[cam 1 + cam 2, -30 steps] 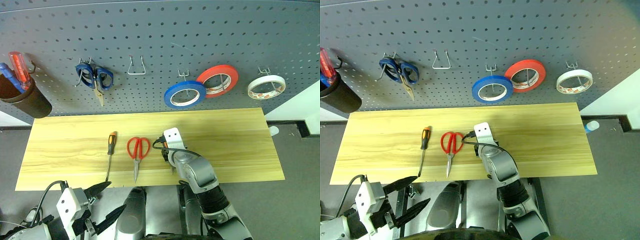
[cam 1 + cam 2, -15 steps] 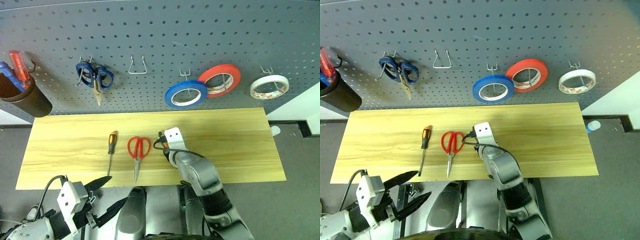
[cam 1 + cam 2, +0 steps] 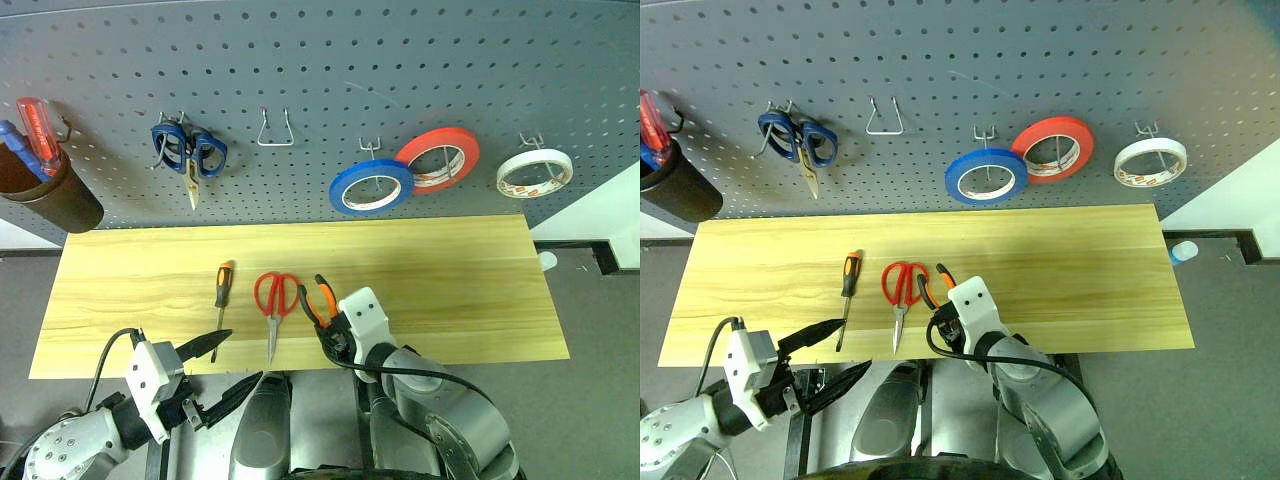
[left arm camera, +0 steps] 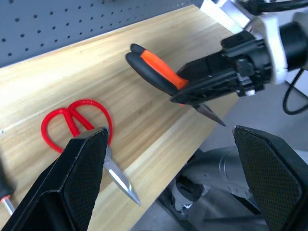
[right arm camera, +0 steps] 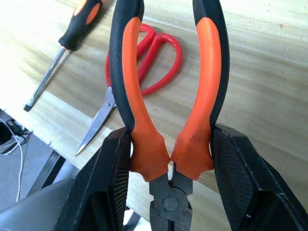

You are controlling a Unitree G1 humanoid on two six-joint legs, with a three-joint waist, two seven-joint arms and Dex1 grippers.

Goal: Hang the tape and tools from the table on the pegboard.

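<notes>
Right tool (image 5: pixel 168 166), clamped on the pliers (image 3: pixel 322 299), now lifts them off the counter (image 3: pixel 450 270) near its front edge, ready for the pegboard (image 3: pixel 400 60); left tool (image 3: pixel 225 368) apart, idle.

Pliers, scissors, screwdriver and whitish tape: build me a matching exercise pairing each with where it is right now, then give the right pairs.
Things:
1. pliers
2. red-handled scissors
3. screwdriver
4. whitish tape

Places:
A. lying on the table, nearest the left gripper
B. hanging from a hook on the pegboard
C. clamped by the handles in the right gripper
D. lying on the table between the other two tools

Pairs: 1-C, 2-D, 3-A, 4-B
</notes>
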